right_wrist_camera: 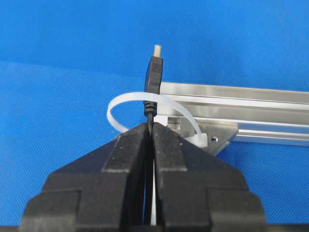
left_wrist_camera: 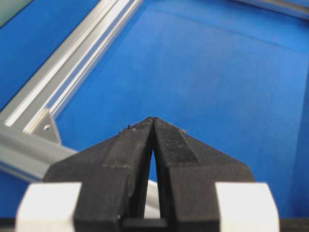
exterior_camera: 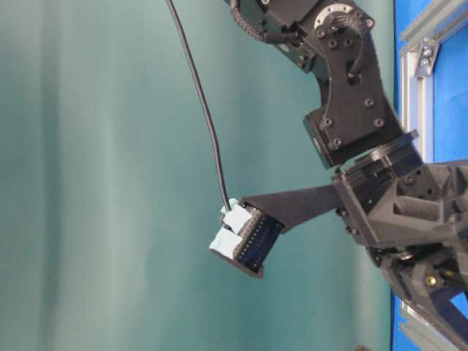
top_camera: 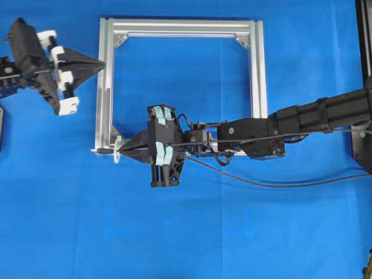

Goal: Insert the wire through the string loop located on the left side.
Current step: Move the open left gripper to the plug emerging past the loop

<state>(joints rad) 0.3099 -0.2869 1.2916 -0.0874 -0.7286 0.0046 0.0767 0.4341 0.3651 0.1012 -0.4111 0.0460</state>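
My right gripper point(top_camera: 125, 150) point(right_wrist_camera: 150, 127) is shut on the wire just behind its slim black plug point(right_wrist_camera: 154, 72). The plug point(top_camera: 104, 151) sticks out past the fingertips, silvery tip forward. The white string loop point(right_wrist_camera: 126, 100) point(top_camera: 118, 152) arches across the plug at the frame's lower left corner, so the plug reaches through it. The rest of the wire point(top_camera: 273, 185) trails right across the blue mat. My left gripper point(top_camera: 102, 63) point(left_wrist_camera: 153, 120) is shut on nothing, its tip at the frame's left bar near the top left corner.
The square aluminium frame point(top_camera: 257, 70) lies flat on the blue mat, and one of its bars point(left_wrist_camera: 72, 58) runs past the left gripper. The right arm point(top_camera: 314, 116) stretches in from the right edge. Black fixtures stand at the far right point(top_camera: 365, 35).
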